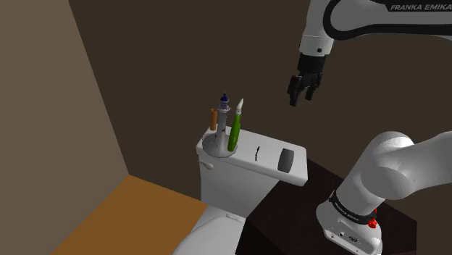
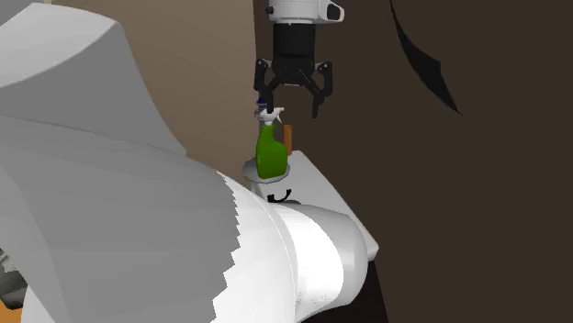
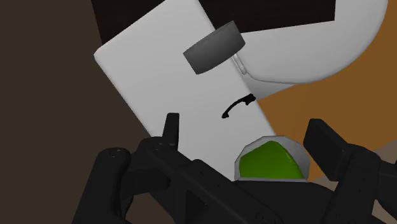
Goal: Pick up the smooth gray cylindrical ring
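The grey ring (image 1: pixel 214 147) lies on the end of a white toilet tank lid (image 1: pixel 266 149) nearest the shoulder view's right. A green spray bottle (image 1: pixel 234 130), an orange bottle (image 1: pixel 214 117) and a blue-capped bottle (image 1: pixel 224 102) stand at the lid's other end. My gripper (image 1: pixel 299 100) hangs open high above the lid, up and to the right of the ring in the shoulder view. In the wrist view the rim of a round grey base curves around the green bottle (image 3: pixel 267 162) just beyond my spread fingers. The second exterior view has the gripper (image 2: pixel 292 101) above the ring (image 2: pixel 250 171) and bottle (image 2: pixel 270 151).
A small black curved piece (image 1: pixel 256 153) lies mid-lid. The toilet bowl (image 1: pixel 210 232) sits below over a brown floor (image 1: pixel 123 210). Brown walls stand behind. My arm's white links (image 2: pixel 138 211) block much of the second exterior view.
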Available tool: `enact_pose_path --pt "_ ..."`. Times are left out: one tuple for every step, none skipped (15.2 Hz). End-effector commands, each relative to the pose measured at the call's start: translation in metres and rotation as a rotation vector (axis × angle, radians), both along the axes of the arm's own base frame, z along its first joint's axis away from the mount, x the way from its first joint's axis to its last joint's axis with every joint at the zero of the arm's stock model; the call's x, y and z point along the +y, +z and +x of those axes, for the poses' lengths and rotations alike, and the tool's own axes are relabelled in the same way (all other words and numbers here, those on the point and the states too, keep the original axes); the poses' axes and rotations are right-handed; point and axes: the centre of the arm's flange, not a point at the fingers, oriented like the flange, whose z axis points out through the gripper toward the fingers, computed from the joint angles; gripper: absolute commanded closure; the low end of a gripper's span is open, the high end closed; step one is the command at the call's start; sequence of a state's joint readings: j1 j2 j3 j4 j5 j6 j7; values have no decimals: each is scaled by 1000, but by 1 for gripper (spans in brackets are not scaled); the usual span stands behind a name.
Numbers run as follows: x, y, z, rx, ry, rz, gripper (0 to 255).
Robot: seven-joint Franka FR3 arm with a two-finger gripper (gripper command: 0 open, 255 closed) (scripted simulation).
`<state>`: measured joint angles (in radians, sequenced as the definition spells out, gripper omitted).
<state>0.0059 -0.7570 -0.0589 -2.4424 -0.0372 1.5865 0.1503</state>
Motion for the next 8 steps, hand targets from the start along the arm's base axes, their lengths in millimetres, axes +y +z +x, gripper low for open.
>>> enact_pose_path --pt "0 0 0 0 0 0 0" --pt "-3 -13 2 9 -35 0 0" --pt "-5 -26 4 18 -70 -1 0" --pt "-8 -40 6 27 -105 -1 0" --pt "-11 -53 7 36 -140 -2 0" --pt "-14 -66 9 45 -175 -2 0" --pt "-17 -79 10 54 -210 -3 0" --pt "-19 -92 11 63 -245 -3 0"
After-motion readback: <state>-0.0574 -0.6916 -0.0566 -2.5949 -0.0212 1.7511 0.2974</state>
